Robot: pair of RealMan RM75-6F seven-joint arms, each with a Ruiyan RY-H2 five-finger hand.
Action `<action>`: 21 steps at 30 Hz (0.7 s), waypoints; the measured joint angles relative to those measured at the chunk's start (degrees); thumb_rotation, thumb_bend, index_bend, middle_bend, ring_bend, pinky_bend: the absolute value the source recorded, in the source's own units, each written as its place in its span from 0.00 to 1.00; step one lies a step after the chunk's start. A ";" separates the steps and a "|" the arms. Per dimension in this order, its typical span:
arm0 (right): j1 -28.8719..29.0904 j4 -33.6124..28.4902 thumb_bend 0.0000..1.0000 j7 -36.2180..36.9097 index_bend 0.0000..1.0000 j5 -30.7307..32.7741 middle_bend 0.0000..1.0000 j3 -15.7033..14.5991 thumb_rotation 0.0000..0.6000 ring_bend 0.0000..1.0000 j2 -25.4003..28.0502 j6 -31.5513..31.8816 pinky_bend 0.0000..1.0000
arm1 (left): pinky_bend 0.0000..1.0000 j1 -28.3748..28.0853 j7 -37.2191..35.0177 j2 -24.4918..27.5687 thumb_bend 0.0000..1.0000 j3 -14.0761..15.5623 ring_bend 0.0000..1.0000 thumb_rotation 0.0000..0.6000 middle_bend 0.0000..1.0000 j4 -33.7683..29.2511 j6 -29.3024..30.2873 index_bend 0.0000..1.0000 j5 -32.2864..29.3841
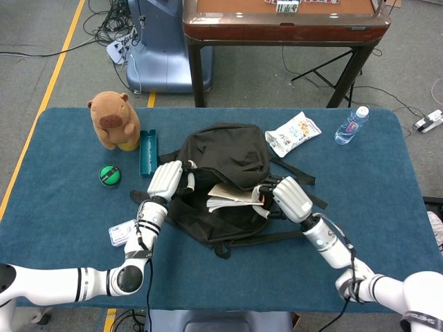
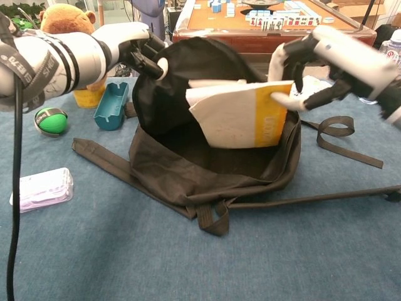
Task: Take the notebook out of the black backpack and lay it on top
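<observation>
Mid-frame, the right hand (image 2: 319,59) grasps the notebook (image 2: 241,113) over the backpack (image 2: 207,166); the left hand (image 2: 135,44) clenches its flap

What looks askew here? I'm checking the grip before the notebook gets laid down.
The notebook hangs tilted, pinched at its yellow edge by the right robot hand; its pages fan apart above the backpack.

Your left hand (image 1: 165,181) sits left of centre in the head view, fingers (image 2: 149,49) curled on the backpack's (image 1: 228,155) upper flap. Your right hand (image 2: 326,59), at the chest view's upper right, pinches the notebook (image 2: 241,113), forearm reaching in from the right.
</observation>
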 measured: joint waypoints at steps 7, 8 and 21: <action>-2.71 -17.13 0.39 -2.34 0.77 -1.08 0.63 0.13 1.00 0.56 14.73 2.35 0.58 | 0.29 0.07 0.69 0.38 0.69 1.56 0.53 1.00 0.51 -1.07 0.36 0.65 1.53; -3.22 -19.84 0.40 -2.67 0.77 -1.20 0.63 0.31 1.00 0.56 17.36 2.83 0.59 | 0.29 0.14 0.75 0.49 0.69 1.76 0.53 1.00 0.51 -1.31 0.34 0.65 1.61; -8.78 -34.00 0.39 -1.27 0.77 1.38 0.63 4.40 1.00 0.56 38.32 5.69 0.59 | 0.28 1.53 5.11 6.54 0.50 9.11 0.42 1.00 0.41 -8.74 -1.95 0.43 7.18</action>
